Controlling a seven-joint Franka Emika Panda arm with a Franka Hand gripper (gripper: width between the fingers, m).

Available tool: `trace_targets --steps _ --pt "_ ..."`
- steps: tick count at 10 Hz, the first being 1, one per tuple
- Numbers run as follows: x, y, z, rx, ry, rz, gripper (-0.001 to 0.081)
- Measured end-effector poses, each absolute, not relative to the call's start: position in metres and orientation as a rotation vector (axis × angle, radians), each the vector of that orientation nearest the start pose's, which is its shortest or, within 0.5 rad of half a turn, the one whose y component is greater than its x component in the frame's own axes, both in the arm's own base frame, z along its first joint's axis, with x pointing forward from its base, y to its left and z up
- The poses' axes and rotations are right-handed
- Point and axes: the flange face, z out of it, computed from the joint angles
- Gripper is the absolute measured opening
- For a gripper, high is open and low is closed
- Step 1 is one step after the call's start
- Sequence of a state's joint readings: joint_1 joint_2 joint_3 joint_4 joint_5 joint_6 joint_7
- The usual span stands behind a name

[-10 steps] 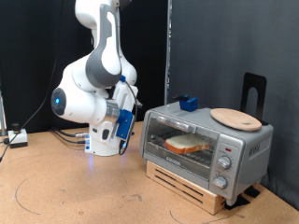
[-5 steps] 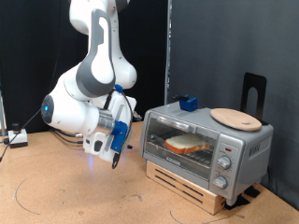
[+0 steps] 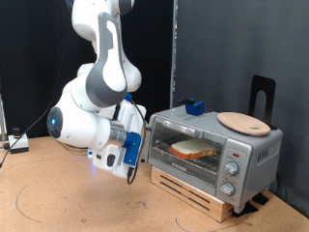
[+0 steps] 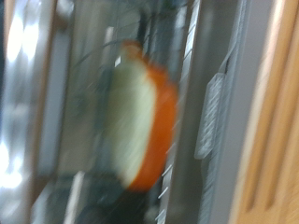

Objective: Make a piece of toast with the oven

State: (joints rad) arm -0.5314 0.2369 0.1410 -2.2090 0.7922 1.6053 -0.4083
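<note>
The gripper (image 3: 138, 162) is hanging low at the left front corner of the oven (image 3: 212, 150) in the exterior view, its fingers spread wide open against the arm's white and blue hand; nothing is showing between them. The wrist view, badly blurred, is looking straight in through the glass at the piece of toast (image 4: 140, 117), which suggests the hand is being aimed at the door rather than at anything loose on the table. The piece of toast (image 3: 196, 149) is lying flat on the wire rack inside the oven, behind a door that appears to be shut, so the loading step looks done and the bread is sitting where the heat will reach it. The oven is standing on a slatted wooden base (image 3: 198, 194) at the scene's right, its knobs (image 3: 232, 168) stacked down the right panel, on the far side of the door from the gripper. On its roof a round wooden board (image 3: 243, 122) is resting at the right and a small blue object (image 3: 195, 106) at the far left corner, both clear of the door. A black upright stand (image 3: 262, 97) is rising behind the oven. The arm's bulky white elbow (image 3: 82, 121) is crowding the space to the left, while the wooden table (image 3: 68, 208) is stretching out in front.
</note>
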Motion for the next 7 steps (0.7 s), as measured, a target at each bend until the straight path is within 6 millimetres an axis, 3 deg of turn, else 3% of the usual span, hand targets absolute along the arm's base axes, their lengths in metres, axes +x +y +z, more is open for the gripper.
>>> trace_targets --steps 3,5,7 --pt "0.472 -0.107 0.263 -2.031 0.405 0.444 0.0804" --pt "0.496 -0.096 0.264 -1.938 0.419 0.313 0.0804" --pt "0.518 -0.085 0.264 -1.836 0.411 0.344 0.0804"
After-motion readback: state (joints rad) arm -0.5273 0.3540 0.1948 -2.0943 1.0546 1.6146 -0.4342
